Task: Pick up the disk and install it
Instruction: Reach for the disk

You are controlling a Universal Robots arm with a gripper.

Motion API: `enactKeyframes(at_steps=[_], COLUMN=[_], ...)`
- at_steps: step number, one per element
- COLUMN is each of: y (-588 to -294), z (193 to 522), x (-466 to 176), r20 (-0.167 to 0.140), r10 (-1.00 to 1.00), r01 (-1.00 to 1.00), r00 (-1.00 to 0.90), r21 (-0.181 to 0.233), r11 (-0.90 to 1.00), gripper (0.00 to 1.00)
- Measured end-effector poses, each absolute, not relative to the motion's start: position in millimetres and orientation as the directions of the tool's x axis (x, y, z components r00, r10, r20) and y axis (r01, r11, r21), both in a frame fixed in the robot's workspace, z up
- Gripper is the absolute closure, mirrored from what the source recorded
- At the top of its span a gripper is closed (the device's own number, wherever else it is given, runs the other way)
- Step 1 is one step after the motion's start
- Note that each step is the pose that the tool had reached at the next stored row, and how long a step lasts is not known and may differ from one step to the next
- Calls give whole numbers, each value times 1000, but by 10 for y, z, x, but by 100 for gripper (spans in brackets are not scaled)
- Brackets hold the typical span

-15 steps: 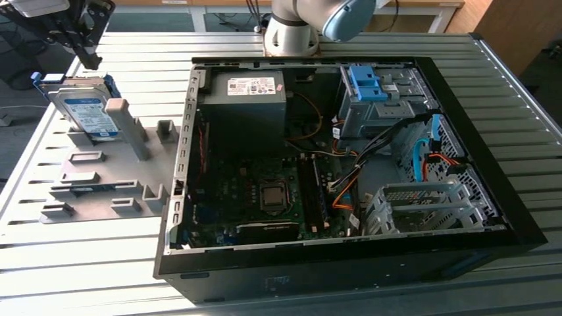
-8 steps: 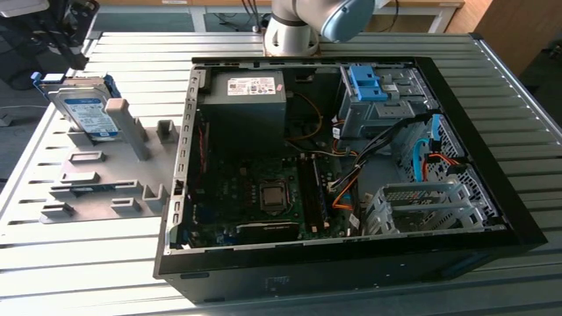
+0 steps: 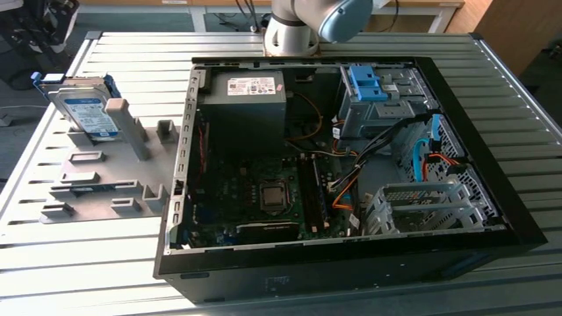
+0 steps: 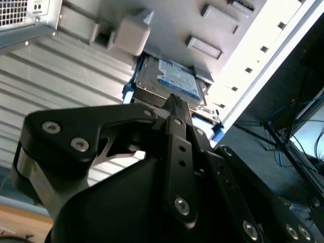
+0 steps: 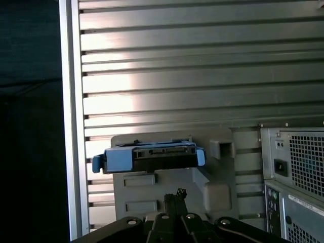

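Note:
The disk point(image 3: 88, 112) is a silver-grey drive with a white-and-blue label and blue side rails. It stands leaning on its edge in a grey holder point(image 3: 97, 184) at the exterior view's left, beside the open computer case point(image 3: 184, 158). In both wrist views my gripper point(image 4: 173, 101) point(image 5: 177, 194) is shut with nothing between its black fingers. It hovers apart from the disk point(image 4: 172, 81) point(image 5: 152, 157), with the fingertips pointing toward it.
Inside the case are a dark-grey box with a white sticker point(image 3: 250, 99), a blue latch piece on a grey cage point(image 3: 369, 85), a perforated metal bay point(image 3: 422, 204), the motherboard and loose cables. Everything rests on a slatted metal table point(image 3: 351, 46). The arm's base point(image 3: 290, 33) stands behind the case.

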State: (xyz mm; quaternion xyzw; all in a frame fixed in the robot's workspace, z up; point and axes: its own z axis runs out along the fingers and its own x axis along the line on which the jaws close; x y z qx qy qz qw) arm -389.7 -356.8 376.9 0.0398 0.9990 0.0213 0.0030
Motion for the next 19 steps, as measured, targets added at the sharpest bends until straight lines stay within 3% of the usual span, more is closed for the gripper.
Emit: enactKeyframes(at_steps=[19], y=[-3437], z=[3743], x=[-4298], r20=[-4], r10=[22], r01=[22], r00=[-1000], r21=[42], r11=[999], gripper=[89])
